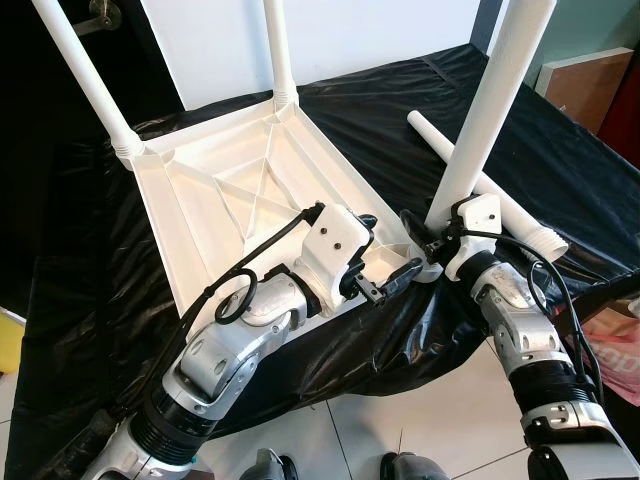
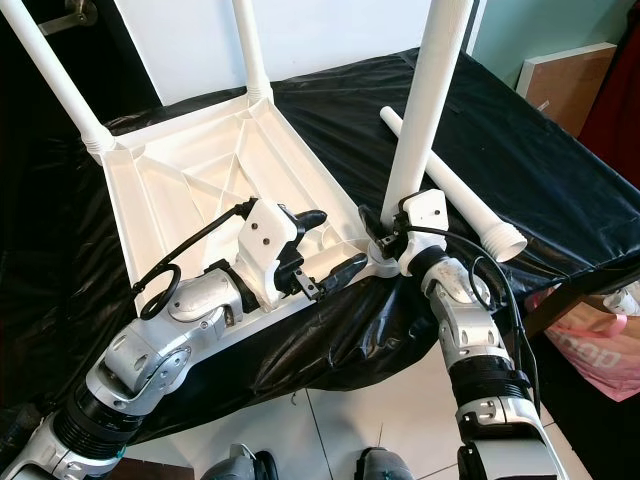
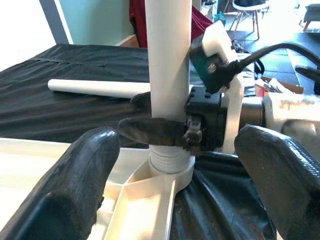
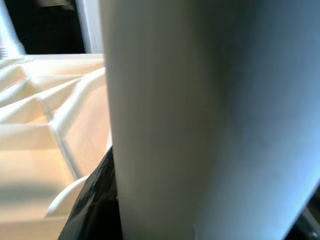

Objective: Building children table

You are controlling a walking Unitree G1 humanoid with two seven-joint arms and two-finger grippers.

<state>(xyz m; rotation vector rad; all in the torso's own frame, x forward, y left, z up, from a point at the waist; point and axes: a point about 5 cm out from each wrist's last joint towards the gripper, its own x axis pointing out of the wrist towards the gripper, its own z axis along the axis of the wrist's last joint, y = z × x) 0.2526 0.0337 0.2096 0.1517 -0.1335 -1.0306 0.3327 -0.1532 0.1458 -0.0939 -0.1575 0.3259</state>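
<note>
While my right gripper (image 1: 432,238) clamps the third leg (image 1: 487,115) low at its threaded base in the near corner socket of the upturned tabletop (image 1: 225,190), my left gripper (image 1: 385,262) hovers open just beside it. If I tilt the leg, its thread could cross; the fourth leg (image 1: 490,190) lies loose on the black sheet (image 1: 560,150).
</note>
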